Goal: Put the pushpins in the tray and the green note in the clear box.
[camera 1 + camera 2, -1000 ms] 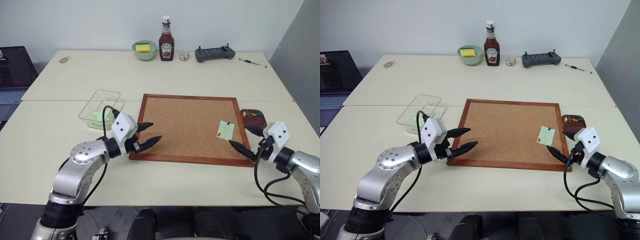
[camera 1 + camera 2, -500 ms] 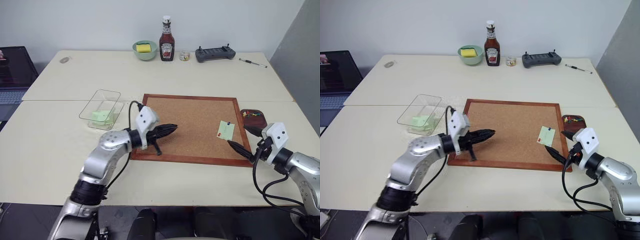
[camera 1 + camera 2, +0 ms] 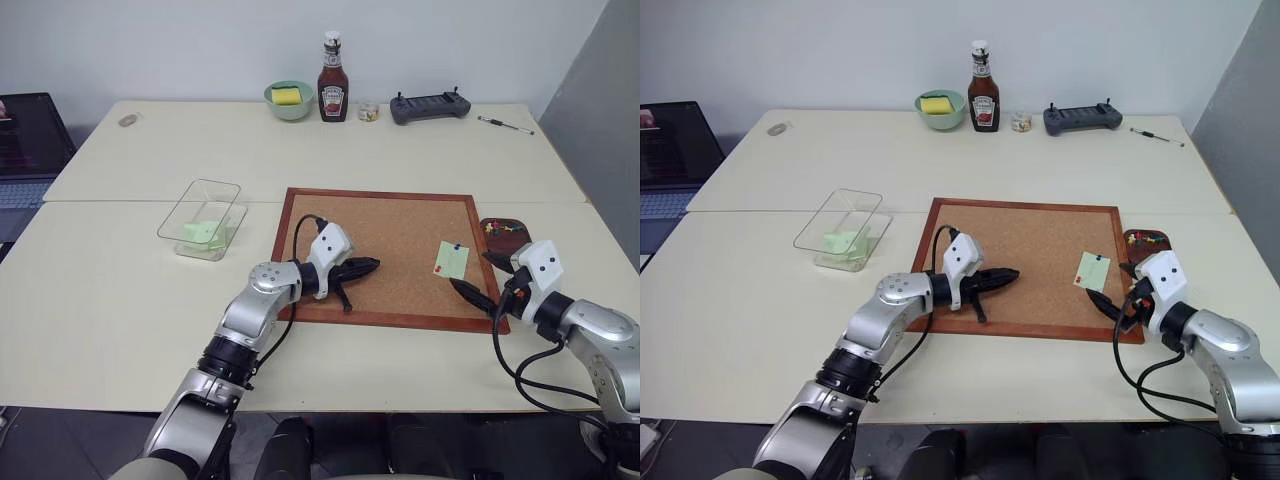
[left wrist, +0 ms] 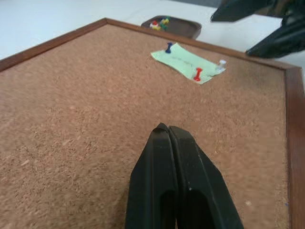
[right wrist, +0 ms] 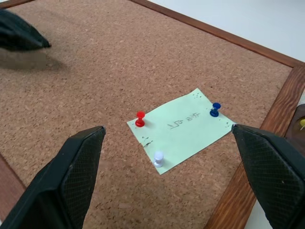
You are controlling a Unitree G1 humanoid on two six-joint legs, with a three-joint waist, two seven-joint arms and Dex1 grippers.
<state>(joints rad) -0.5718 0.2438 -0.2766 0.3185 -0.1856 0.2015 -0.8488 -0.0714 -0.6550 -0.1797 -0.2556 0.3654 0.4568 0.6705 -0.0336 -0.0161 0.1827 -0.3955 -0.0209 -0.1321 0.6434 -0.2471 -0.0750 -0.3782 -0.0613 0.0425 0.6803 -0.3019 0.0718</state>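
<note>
The green note [image 5: 181,128] lies on the corkboard [image 3: 380,215] near its right edge, pinned by a blue [image 5: 215,109], a red [image 5: 140,118] and a white pushpin [image 5: 158,158]. More pushpins [image 3: 503,228] sit in the dark tray [image 3: 512,242] just right of the board. At the left stands the clear box [image 3: 180,208] with a pale-green slip [image 3: 203,232] inside. My left gripper [image 3: 372,265] is shut and empty, low over the board's middle, pointing at the note. My right gripper [image 3: 470,270] is open by the board's front right corner, the note just ahead of its fingers.
Along the far table edge stand a green bowl [image 3: 288,98] with a yellow sponge, a ketchup bottle [image 3: 332,80], a small jar [image 3: 369,111], a dark controller [image 3: 430,105] and a pen [image 3: 505,125]. A laptop [image 3: 25,140] sits at the far left.
My left arm has swung right from the board's left frame to over its middle, and its fingers have closed. The right gripper has stayed in place, open.
</note>
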